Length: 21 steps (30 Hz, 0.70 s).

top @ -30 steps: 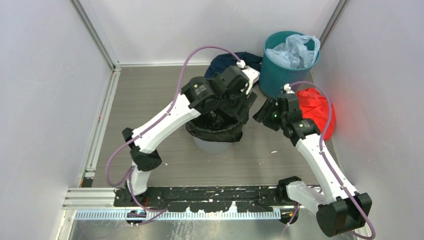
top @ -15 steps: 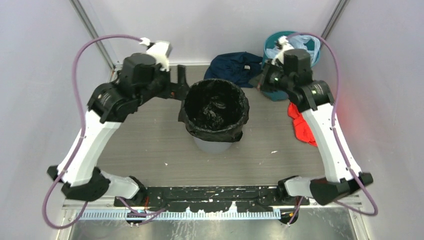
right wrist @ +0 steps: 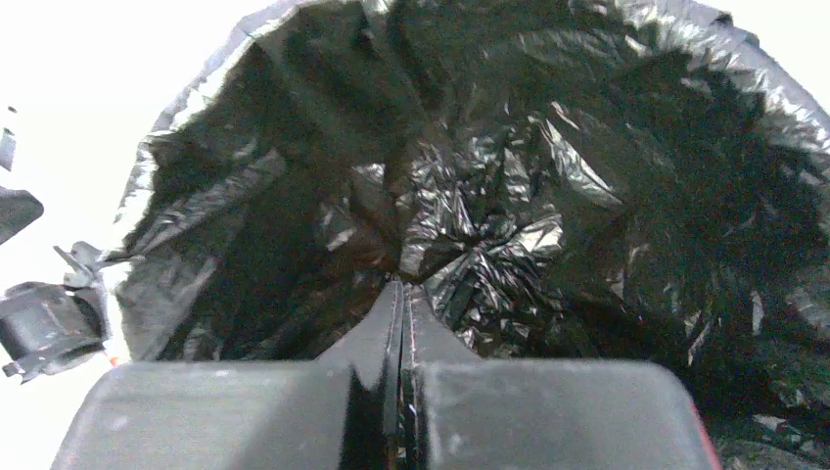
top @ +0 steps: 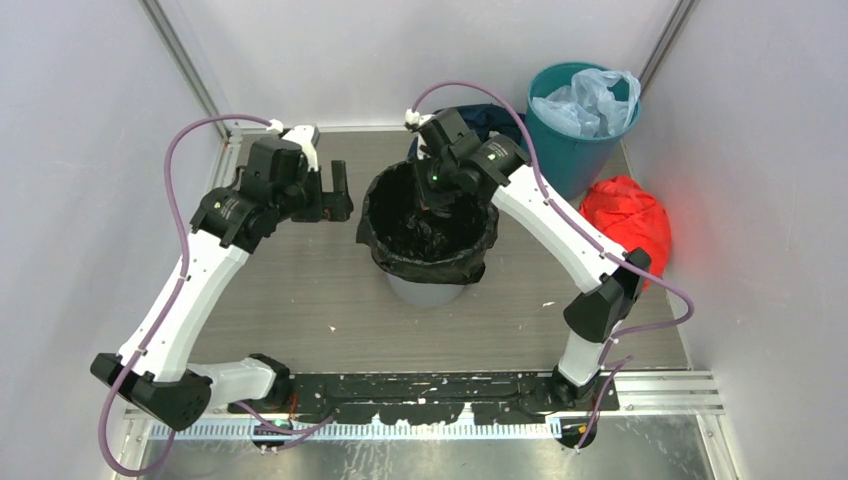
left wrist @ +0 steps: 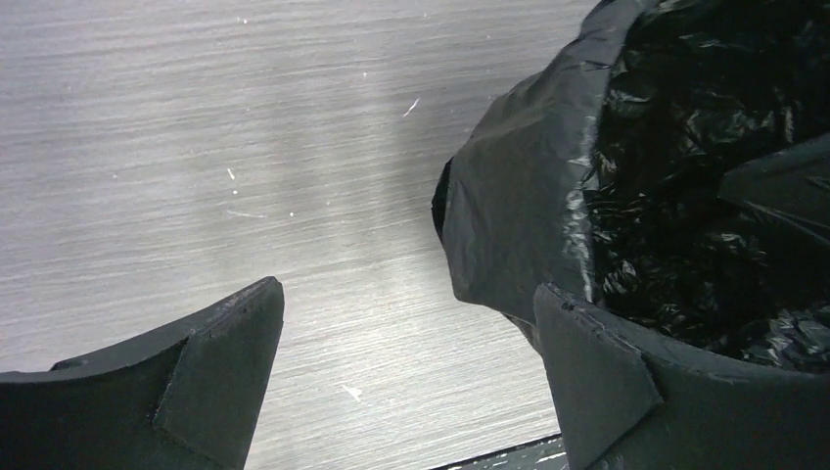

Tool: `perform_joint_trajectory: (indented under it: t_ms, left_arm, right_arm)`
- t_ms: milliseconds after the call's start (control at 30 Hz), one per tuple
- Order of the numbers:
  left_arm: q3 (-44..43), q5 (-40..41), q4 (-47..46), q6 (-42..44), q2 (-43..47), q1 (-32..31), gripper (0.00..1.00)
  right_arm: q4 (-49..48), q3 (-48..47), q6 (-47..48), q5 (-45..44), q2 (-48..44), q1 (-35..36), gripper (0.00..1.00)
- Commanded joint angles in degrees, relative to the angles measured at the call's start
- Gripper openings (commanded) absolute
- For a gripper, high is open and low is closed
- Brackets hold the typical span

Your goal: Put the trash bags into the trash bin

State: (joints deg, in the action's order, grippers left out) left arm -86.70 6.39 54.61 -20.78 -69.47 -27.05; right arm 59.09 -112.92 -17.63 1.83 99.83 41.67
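The black trash bag lines the light grey trash bin at mid-table, its edge folded down over the rim and its crinkled inside sunk into the bin. My right gripper reaches in over the bin's far rim. It is shut, fingers pressed together with nothing seen between them, the tips well above the crumpled bag bottom. My left gripper hangs open just left of the bin. In the left wrist view it is spread wide over bare table, with the bag's outer fold by the right finger.
A teal bin holding a pale blue plastic bag stands at the back right. A red cloth bundle lies against the right wall. A dark blue cloth lies behind the grey bin. Walls close in on three sides.
My left arm has pulled out from over the bin to its left side, opening. My right arm swung from the right side, past the teal bin, into the grey bin's mouth and shut.
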Motion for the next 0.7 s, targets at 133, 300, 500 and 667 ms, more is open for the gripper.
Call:
perform_joint_trajectory:
  t_ms: [133,300,500,667]
  left_arm:
    - [-0.1,-4.9,-4.1,-1.0,1.4,1.6,1.0]
    - [0.1,-6.0,-3.2,-2.0,1.3,1.6,1.0]
    - [1.2,-11.2,-4.1,-3.2,1.3,1.6,1.0]
    - [1.3,-12.4,-5.9,-2.6,-0.9,1.6,1.0]
  right_arm:
    - [1.1,0.1,0.8,-2.9,-2.4,0.2,0.01]
    - [2.9,1.0,-0.3,-2.7,-5.2,0.2,0.01]
    - [3.3,4.1,-1.5,-5.3,-8.6,-0.3,0.05]
    - [3.9,1.7,-0.9,-4.7,-7.6,-3.0,0.05]
